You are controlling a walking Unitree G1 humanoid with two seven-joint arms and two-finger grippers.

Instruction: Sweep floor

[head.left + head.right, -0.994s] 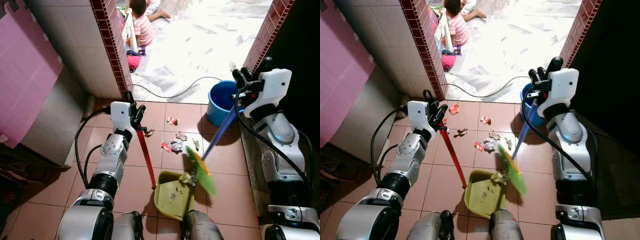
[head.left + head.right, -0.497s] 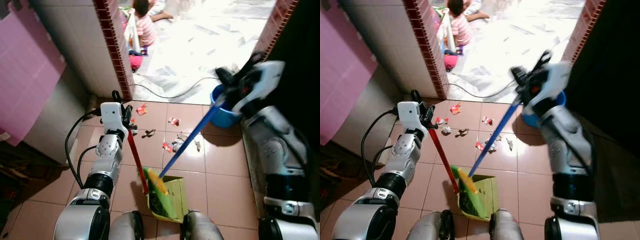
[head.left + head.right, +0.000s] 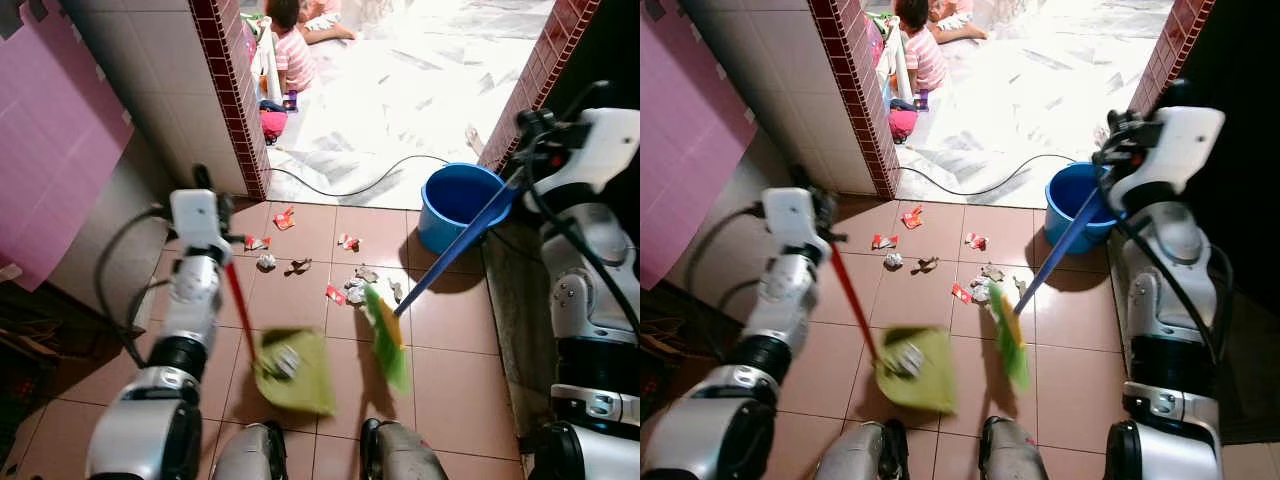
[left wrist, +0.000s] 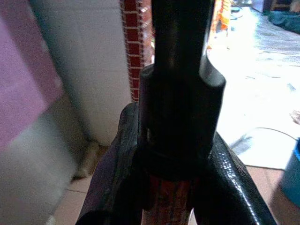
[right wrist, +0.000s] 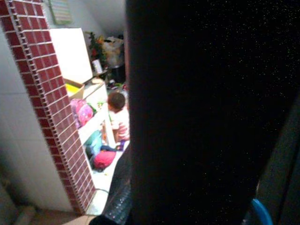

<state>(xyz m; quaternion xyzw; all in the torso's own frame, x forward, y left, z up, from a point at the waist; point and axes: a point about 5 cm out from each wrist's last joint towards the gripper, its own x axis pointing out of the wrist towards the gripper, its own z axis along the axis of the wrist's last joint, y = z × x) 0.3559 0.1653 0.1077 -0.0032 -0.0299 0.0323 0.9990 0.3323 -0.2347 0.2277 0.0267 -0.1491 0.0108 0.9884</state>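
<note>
My left gripper (image 3: 212,205) is shut on the red handle (image 3: 238,305) of a green dustpan (image 3: 296,371), which rests on the brown tiles just ahead of my feet with scraps in it. In the left wrist view the black fingers (image 4: 110,187) clamp the handle below its black cap. My right gripper (image 3: 528,140) is shut on the blue handle (image 3: 458,246) of a broom. Its green and yellow bristles (image 3: 385,337) are just above the floor to the right of the dustpan. Scraps of litter (image 3: 350,290) lie scattered on the tiles beyond, with red bits (image 3: 284,218) nearer the doorway.
A blue bucket (image 3: 455,200) stands at the right by the brick doorpost. A black cable (image 3: 350,187) runs across the white floor beyond the doorway. A person (image 3: 290,50) sits on that floor. A tiled wall with a brick edge (image 3: 232,100) stands to the left.
The broom head has swung out of the dustpan to its right. The dustpan has slid left and is blurred with motion. My left arm has moved left.
</note>
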